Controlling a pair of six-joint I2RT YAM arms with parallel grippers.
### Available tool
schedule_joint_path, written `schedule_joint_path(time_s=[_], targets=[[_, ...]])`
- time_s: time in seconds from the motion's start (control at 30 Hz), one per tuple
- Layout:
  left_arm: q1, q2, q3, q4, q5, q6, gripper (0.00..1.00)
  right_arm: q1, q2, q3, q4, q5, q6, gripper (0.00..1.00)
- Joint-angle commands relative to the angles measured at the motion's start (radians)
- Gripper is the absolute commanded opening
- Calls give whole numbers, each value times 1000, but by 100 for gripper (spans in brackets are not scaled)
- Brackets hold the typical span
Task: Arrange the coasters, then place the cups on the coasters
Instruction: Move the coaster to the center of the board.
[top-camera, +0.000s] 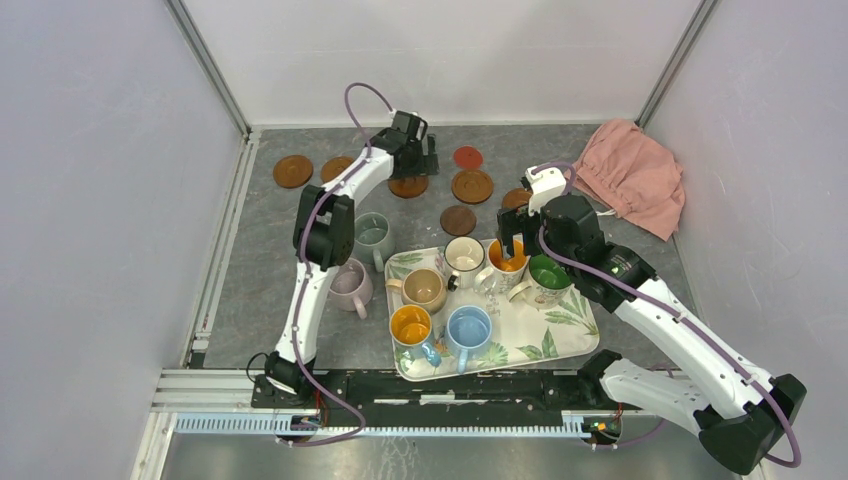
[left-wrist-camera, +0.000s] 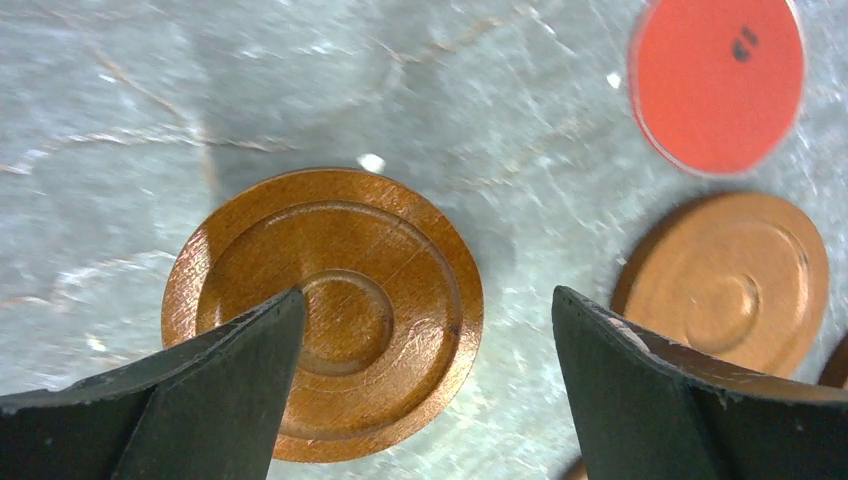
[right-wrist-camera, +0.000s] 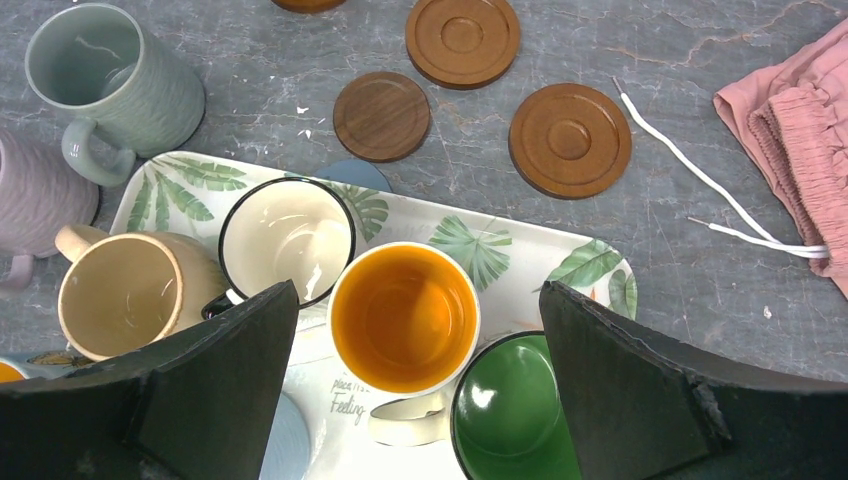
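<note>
Left gripper is out near the far edge of the tabletop, a little left of middle. Jaws wide apart, nothing in them. From its wrist, it hangs above a wooden coaster: one finger overlaps the disc's left part, the other sits off to the right over bare stone. Red coaster and a second wooden coaster lie near on that side, none touching.

Right gripper is poised over the leaf-print tray, jaws equally spread, empty. Directly below is the orange-inside cup, crowded by the cream cup and the green-inside cup.

Coasters lie in a loose, uneven band along the far edge. A grey-blue coaster is half hidden at the tray's far rim. Six cups are on the tray. The grey-green cup and pale pink cup stand on the tabletop off its left edge. No cup sits on a coaster. Pink cloth is bunched toward the far right corner.

Reading: the arranging step is in hand, cups not yet begun. The left gripper's next move likely calls for shifting to straddle the disc, dropping low and pinching its thin rim. The disc is flat, so there is little to catch, and the fingers may scrape stone. If the right gripper takes the orange cup, finger room between neighbours looks tight.
</note>
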Motion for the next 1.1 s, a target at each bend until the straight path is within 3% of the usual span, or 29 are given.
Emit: schedule_joint_path(time_s=[0.0, 0.4, 1.07], targets=[[50, 33, 42, -41, -23, 27, 100, -4, -2, 8, 6, 22, 3, 98], [117, 58, 67, -33, -1, 58, 100, -4, 20, 13, 8, 22, -4, 98], [124, 110, 169, -48, 39, 78, 100, -5, 25, 20, -16, 34, -15, 98]])
